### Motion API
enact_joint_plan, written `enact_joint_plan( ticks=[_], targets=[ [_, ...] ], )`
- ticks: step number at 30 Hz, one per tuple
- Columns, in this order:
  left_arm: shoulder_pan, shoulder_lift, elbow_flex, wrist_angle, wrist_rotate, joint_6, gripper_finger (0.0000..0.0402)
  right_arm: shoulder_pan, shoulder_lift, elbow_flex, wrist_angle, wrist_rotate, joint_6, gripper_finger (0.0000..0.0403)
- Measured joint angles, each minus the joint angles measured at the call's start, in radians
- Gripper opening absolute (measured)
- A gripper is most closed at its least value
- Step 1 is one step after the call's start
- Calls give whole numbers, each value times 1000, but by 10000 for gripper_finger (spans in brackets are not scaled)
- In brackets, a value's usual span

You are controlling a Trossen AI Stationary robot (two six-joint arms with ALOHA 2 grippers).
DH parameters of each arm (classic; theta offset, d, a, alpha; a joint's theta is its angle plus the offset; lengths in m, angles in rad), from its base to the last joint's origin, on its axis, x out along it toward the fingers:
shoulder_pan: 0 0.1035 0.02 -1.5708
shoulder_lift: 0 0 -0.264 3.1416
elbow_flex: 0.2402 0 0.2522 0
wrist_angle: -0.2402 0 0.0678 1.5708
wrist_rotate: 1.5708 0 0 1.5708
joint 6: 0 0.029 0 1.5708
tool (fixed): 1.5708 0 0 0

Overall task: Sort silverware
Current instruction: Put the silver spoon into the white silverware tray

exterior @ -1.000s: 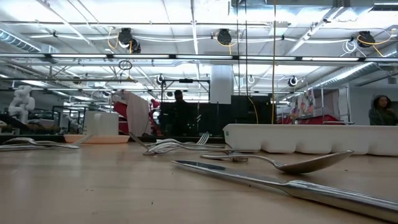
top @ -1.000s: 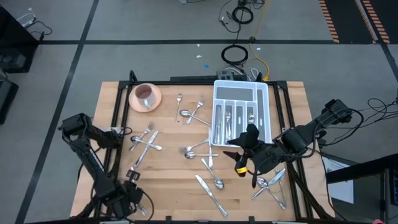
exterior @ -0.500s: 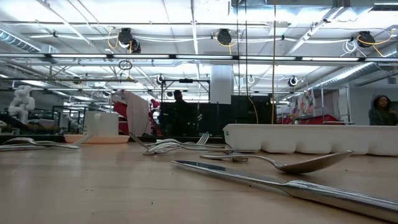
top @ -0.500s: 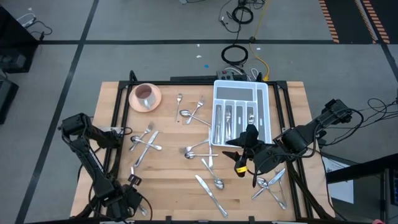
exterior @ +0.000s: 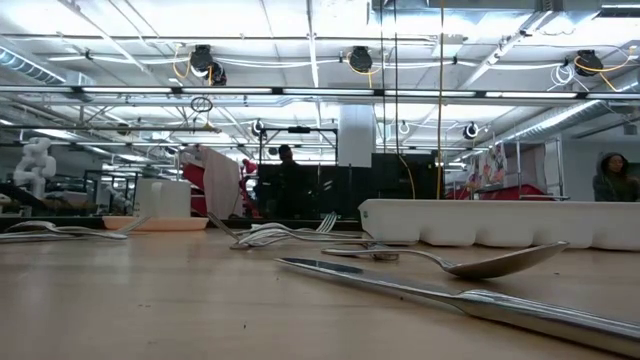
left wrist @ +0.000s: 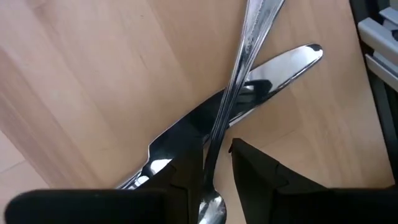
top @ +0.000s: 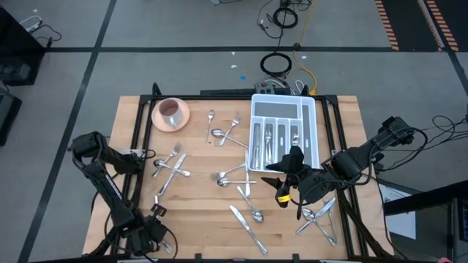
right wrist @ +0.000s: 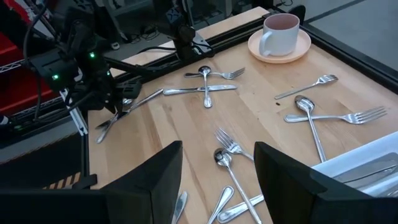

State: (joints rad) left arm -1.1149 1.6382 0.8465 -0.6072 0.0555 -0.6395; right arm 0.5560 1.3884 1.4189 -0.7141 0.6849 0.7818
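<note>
Here, the left gripper (left wrist: 214,180) sits low at the near left corner of the table (top: 197,212), far from the white tray (top: 311,109), its 2 fingers slightly open either side of the thin handle of a spoon (left wrist: 239,81) that lies crossed over a knife (left wrist: 249,87), apparently to lift it clear. The right gripper (top: 287,191) hovers just in front of the tray, jaws spread and empty, likely waiting. The silverware (top: 245,175) is slender, bright and mirror-shiny; most lies scattered beside the tray, some already in its slots.
</note>
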Motion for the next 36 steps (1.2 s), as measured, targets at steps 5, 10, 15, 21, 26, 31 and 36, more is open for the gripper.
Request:
enact_joint_plan(
  ticks=[5,10,15,21,26,31,36],
  targets=[
    [4,-1,-30,21,12,0,42,0,0,0,0,4,17,192],
    [9,-4,-32,25,21,17,5,0,0,0,0,4,19,192],
    [29,-37,-35,23,28,-14,3,0,0,0,1,4,19,192],
    [57,-106,-4,-63,-14,-83,2,0,0,0,0,4,18,192],
    [80,-145,45,-136,-55,-102,1,0,0,0,-1,3,12,192],
    [108,-159,89,-202,-139,-111,1,0,0,0,-6,0,11,192],
    [163,-160,103,-222,-250,-74,1,0,6,0,-6,1,11,192]
  ],
)
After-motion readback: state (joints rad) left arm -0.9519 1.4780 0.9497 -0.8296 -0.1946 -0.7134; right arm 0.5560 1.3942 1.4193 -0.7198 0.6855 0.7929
